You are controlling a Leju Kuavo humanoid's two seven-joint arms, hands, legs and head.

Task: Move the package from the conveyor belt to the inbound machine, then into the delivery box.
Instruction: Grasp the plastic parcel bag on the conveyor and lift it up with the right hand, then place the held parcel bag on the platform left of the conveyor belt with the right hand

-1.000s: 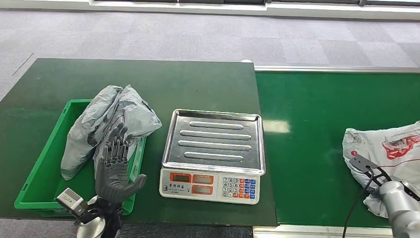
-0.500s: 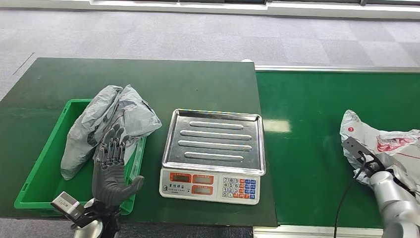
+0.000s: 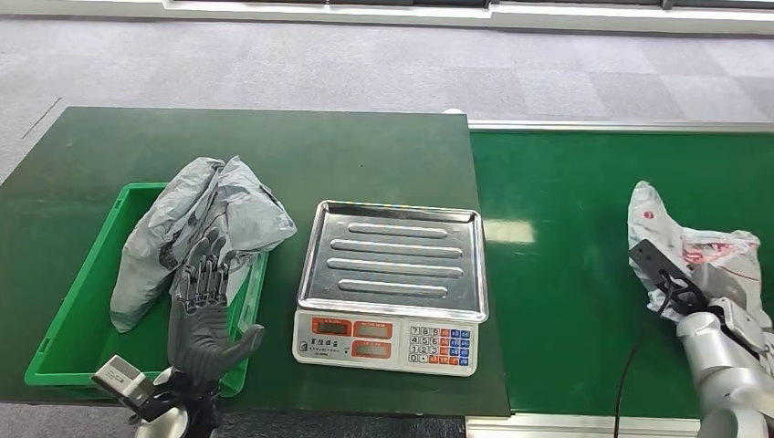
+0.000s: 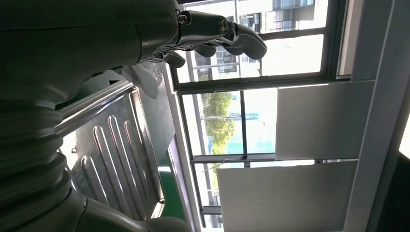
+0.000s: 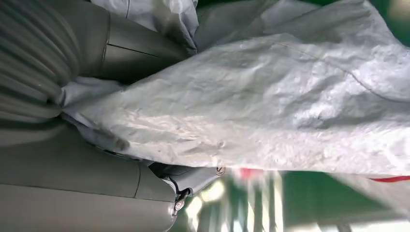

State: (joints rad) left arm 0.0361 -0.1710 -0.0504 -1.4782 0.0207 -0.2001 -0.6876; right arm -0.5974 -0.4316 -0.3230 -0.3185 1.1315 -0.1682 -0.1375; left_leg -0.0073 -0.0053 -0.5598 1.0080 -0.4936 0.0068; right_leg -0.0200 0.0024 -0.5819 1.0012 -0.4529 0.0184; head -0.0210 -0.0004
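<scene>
Above the conveyor belt (image 3: 566, 274), the right hand (image 5: 87, 145) grips the white package (image 3: 698, 255). Left hand (image 3: 205, 310), fingers spread and empty, hovers beside the green delivery box (image 3: 82, 301).

A scale (image 3: 392, 287) sits at the centre of the table (image 3: 274, 155), with a bin (image 3: 64, 333) to its left holding a bagged parcel (image 3: 196, 224). The conveyor belt (image 3: 584, 228) lies to the scale's right, with a package (image 3: 694, 251) held above its far right end.
</scene>
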